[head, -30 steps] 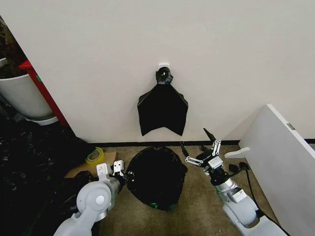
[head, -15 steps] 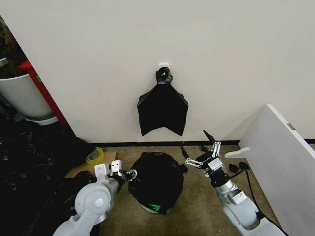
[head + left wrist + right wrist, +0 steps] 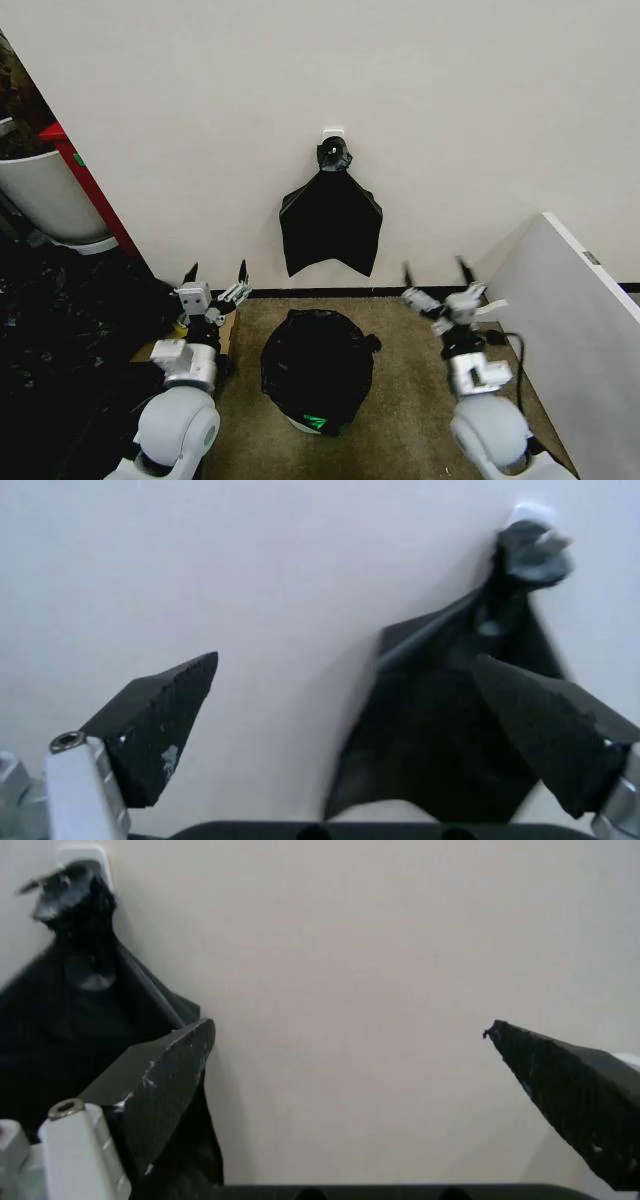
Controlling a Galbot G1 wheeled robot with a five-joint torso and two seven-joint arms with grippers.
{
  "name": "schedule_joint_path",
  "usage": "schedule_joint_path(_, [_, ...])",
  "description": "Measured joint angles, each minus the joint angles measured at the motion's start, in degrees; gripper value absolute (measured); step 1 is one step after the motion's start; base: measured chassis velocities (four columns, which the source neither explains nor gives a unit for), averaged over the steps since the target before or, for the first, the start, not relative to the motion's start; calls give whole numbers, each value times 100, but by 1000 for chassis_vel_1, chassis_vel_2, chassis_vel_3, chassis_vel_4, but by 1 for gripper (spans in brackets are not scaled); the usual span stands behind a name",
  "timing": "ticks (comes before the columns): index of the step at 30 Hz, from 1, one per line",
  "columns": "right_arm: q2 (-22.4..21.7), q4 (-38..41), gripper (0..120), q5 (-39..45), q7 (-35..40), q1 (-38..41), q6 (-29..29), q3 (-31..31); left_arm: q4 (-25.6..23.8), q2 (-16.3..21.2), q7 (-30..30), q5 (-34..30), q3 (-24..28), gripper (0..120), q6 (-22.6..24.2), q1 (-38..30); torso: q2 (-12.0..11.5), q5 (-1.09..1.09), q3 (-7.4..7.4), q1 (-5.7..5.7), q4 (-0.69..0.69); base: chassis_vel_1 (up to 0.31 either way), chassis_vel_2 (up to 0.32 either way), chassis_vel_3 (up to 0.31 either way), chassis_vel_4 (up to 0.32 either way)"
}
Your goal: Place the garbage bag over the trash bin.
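Head view, glossy black garbage bag (image 3: 318,365) covering trash bin (image 3: 312,424), both tools spread

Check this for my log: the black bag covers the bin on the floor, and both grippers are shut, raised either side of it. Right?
Not quite. The bag does cover the bin, but the head view shows the left gripper and right gripper with jaws open, not shut.

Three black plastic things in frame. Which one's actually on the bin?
The garbage bag on the floor between both arms: it wraps the trash bin, green base peeking out. The fan-shaped sheet hangs on the wall; the black heap lies far left.
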Motion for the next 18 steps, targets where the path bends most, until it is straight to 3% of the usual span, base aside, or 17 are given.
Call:
schedule_joint_path(5, [197,9,100,25,-781,-311,283,589,-102,143,571,-395,-3,100,-237,-113,0,-3,0,0,-2,0,0,0,0])
schedule_joint_path(11, [618,274,100,-127,-1018,-854,238,874,-217,479,705,-493,29,100,-360,-140,0,-3,0,0,-2,0,0,0,0])
schedule_joint_path(18, [763,460,100,-117,-1340,-1316,348,995,-279,297,744,-79,104,100,-465,152,0,-4,1,0,-1,0,0,0,0])
